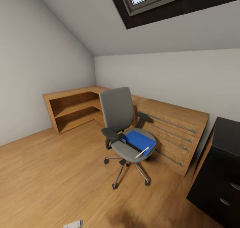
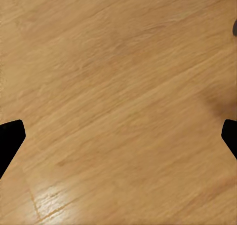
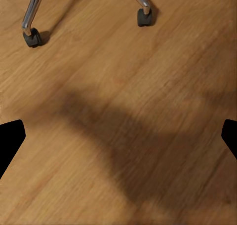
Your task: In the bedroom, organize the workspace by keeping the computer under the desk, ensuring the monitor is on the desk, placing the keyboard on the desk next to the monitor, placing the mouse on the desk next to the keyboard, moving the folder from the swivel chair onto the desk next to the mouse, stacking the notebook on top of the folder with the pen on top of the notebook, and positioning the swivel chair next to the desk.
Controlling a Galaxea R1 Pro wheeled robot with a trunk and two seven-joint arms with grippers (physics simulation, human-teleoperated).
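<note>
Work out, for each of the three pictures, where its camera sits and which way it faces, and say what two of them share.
Head view: from the robot's head, looking forward and down across the wooden floor at the swivel chair, with the folder and pen on its seat.
Left wrist view: on the left arm, facing down at bare floor; dark fingertips of the left pincer at both edges.
Right wrist view: on the right arm, facing the floor and chair casters; right pincer tips at the edges.
Shared: the chair's base in head and right wrist views.
</note>
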